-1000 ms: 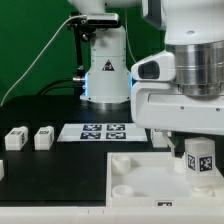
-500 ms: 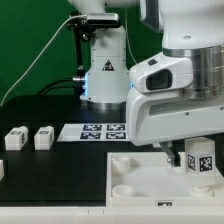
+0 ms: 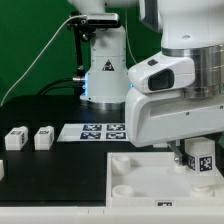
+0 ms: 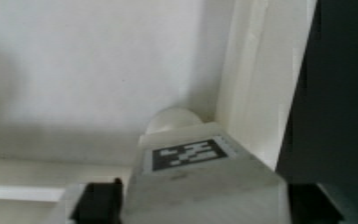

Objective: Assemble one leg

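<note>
My gripper [image 3: 197, 161] is closing on a leg [image 3: 201, 157], a small white block with a black-and-white marker on its face. The leg stands upright over the right corner of the large white panel [image 3: 138, 178]. In the wrist view the leg [image 4: 194, 150] sits between my two dark fingers [image 4: 99, 200], its far end at the panel's corner beside the raised rim [image 4: 247, 80]. I cannot tell whether the leg's tip touches the panel. My gripper [image 4: 199, 206] is not yet pressed on both sides of the leg.
Two more legs [image 3: 14, 138] [image 3: 43, 137] lie on the black table at the exterior view's left, and a third [image 3: 2, 170] shows at the left edge. The marker board [image 3: 103, 131] lies behind the panel. The robot base [image 3: 103, 70] stands at the back.
The hand has turned and its housing now fills more of the exterior view. The leg has stayed in place and is not yet gripped.
</note>
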